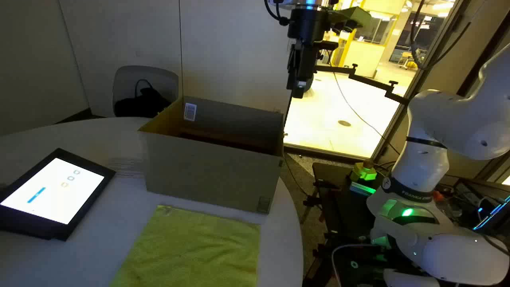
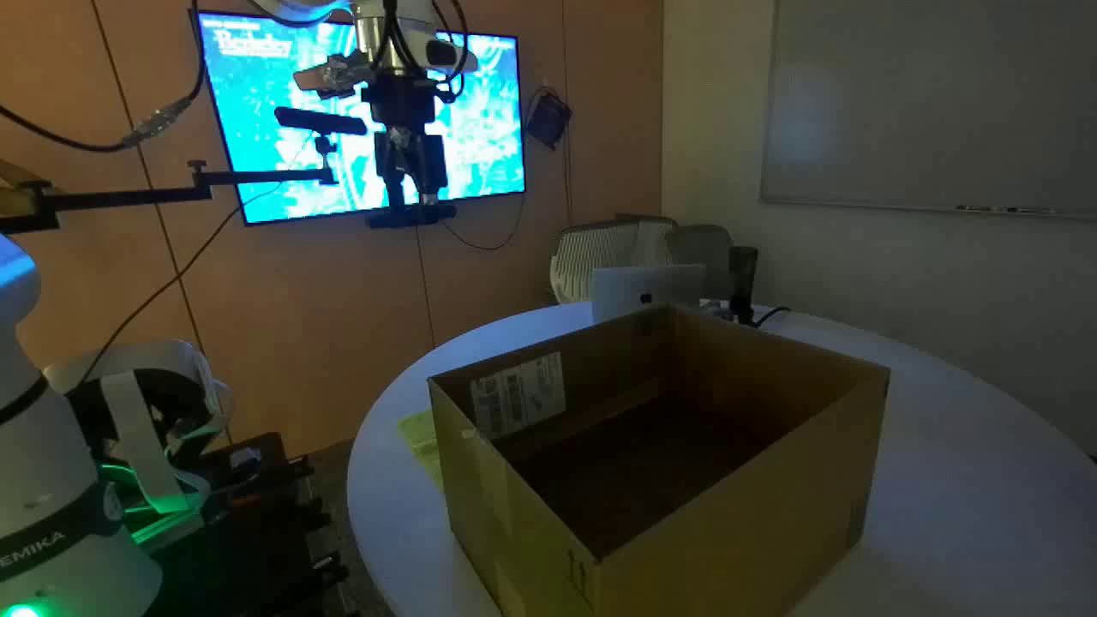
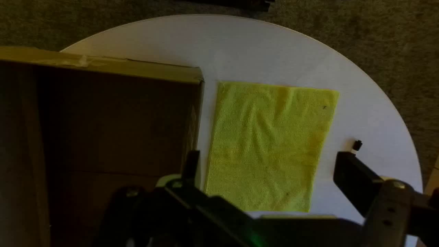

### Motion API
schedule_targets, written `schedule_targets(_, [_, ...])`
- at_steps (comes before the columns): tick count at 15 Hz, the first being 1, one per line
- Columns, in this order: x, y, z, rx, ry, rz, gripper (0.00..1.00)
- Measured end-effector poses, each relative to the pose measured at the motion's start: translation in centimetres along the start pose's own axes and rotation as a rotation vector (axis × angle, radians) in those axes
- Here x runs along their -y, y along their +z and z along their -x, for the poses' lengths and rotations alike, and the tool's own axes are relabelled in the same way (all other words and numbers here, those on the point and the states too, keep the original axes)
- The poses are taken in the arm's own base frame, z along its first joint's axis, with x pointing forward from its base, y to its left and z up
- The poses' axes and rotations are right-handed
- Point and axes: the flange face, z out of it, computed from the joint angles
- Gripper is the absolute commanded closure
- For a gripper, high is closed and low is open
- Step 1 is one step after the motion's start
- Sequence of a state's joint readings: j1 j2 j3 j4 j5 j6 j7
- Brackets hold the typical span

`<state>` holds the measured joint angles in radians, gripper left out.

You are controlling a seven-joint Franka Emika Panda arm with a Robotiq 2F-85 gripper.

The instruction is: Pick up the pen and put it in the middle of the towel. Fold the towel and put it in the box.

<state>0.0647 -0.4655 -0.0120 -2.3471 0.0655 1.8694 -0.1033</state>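
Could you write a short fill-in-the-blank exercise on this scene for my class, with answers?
1. In the wrist view, the gripper is ____, not shut.
2. The towel lies on the table, outside the cardboard ____.
3. The visible end of the pen lies off the yellow ____.

Missing words: open; box; towel.

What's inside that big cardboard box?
In an exterior view, a white label shows inside the box. I see nothing loose, but it's too dark to be sure, and in the wrist view the gripper covers part of the inside.
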Motion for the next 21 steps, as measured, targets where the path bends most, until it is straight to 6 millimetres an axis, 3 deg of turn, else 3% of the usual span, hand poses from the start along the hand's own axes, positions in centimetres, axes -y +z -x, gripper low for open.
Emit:
schedule_targets(6, [0.1,-0.5,-0.1,-0.01,-0.001,0.001,0.0])
schedule_targets(10, [1.4,1.5,-1.5,0.001,-0.033,0.014,0.0])
schedule_targets(13, [4.3,5.1,-4.5,-0.023,-0.092,0.031,0.0])
schedule_targets(16, [8.1,10.2,-7.6,-0.04,-0.152,0.034,0.0])
schedule_targets(21, [16.1,18.8,-11.6,-0.021,-0.231,0.011,0.0])
